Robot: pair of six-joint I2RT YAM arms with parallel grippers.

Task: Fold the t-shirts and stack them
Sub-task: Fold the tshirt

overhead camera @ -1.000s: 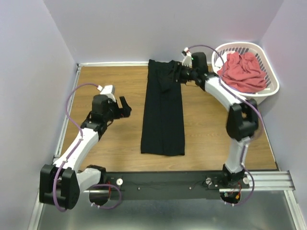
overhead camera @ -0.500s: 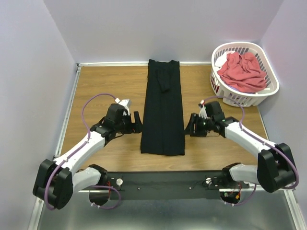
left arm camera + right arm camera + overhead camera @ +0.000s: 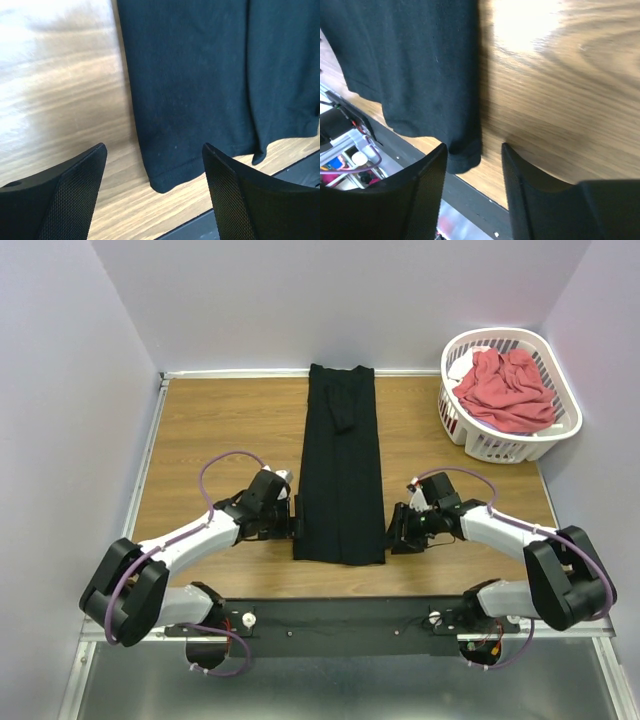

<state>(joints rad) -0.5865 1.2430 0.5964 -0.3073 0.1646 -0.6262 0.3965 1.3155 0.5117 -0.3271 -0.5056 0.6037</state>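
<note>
So right at the near edge of the worktop (image 3: 220, 430) there's the black rail (image 3: 340, 615) both arms are bolted to, and both arms are bent low and reaching in toward the middle. The left gripper (image 3: 297, 520) sits just beside the near-left corner of the black t-shirt (image 3: 340, 470). From its wrist cam the gripper (image 3: 155, 150) has its fingers spread wide, and the shirt (image 3: 200, 75) corner lies flat on the wood in the gap, not pinched by anything. The right gripper (image 3: 392, 532) mirrors it at the near-right corner. In its own cam the gripper (image 3: 472, 146) is released too, fingers apart. The shirt (image 3: 420, 60) corner shows in the gap right by one finger, with bare wood next to it, so nothing's grabbed. The black shirt is folded into a long narrow strip down the middle of the worktop. It starts a little way in from the near edge and runs all the way to the far edge, with a small flap of cloth lying on top near the far end. Over in the far right corner there's a white basket (image 3: 480, 445) with the red t-shirt (image 3: 505, 388) bunched up inside, well apart from both grippers.
</note>
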